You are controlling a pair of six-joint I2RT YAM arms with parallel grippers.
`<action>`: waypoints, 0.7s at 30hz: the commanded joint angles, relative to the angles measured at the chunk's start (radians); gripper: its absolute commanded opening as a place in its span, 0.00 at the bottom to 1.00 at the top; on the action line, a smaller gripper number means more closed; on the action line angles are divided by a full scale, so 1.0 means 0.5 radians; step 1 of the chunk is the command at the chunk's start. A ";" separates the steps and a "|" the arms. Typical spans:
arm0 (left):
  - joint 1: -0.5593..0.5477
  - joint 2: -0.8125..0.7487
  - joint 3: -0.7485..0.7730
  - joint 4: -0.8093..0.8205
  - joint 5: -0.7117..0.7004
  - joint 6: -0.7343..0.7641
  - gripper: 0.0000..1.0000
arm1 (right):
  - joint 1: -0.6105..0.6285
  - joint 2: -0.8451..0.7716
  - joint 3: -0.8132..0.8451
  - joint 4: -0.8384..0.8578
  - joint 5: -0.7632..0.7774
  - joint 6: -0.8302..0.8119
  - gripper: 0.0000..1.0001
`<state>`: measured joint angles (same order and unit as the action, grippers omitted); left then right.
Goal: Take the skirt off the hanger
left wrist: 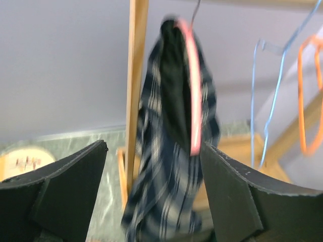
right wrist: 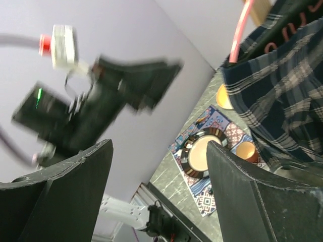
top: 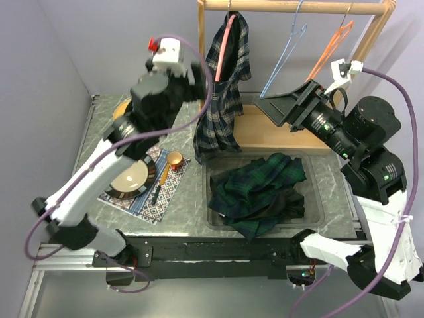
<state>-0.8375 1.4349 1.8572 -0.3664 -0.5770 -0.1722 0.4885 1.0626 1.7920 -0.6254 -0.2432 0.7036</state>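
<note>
Clutter crowded the rack: a blue hanger point(top: 285, 59) and an orange hanger point(top: 331, 46) hung on the wooden rail point(top: 291, 5) at upper right, and a bin point(top: 319, 218) of dark plaid clothes point(top: 258, 192) sat below centre. The skirt point(top: 222, 99) draped from the pink hanger point(top: 228, 33) at top centre. The left gripper point(left wrist: 154, 148) was raised facing it, fingers spread and holding nothing. The right gripper point(right wrist: 159, 146), likewise spread and empty, pointed in from the right.

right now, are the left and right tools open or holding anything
left tool: open, nothing held, dark plaid fabric skirt ahead
right tool: open, nothing held
</note>
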 commanded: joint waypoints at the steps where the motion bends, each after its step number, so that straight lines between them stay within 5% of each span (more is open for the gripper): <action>1: 0.037 0.283 0.506 0.042 0.111 0.126 0.79 | 0.042 -0.015 0.079 0.067 0.066 -0.085 0.82; 7: 0.052 0.670 0.979 0.009 0.237 0.151 0.72 | 0.069 -0.027 0.058 0.014 0.127 -0.140 0.82; 14: 0.126 0.842 0.970 0.187 0.267 0.161 0.70 | 0.081 0.059 0.248 -0.160 0.081 -0.287 0.82; 21: 0.162 0.977 0.925 0.196 0.363 0.182 0.66 | 0.085 -0.024 0.057 -0.016 0.179 -0.312 0.82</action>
<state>-0.7597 1.9209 2.3230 -0.3199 -0.4316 -0.0967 0.5220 1.0595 1.8221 -0.6750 -0.1875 0.5842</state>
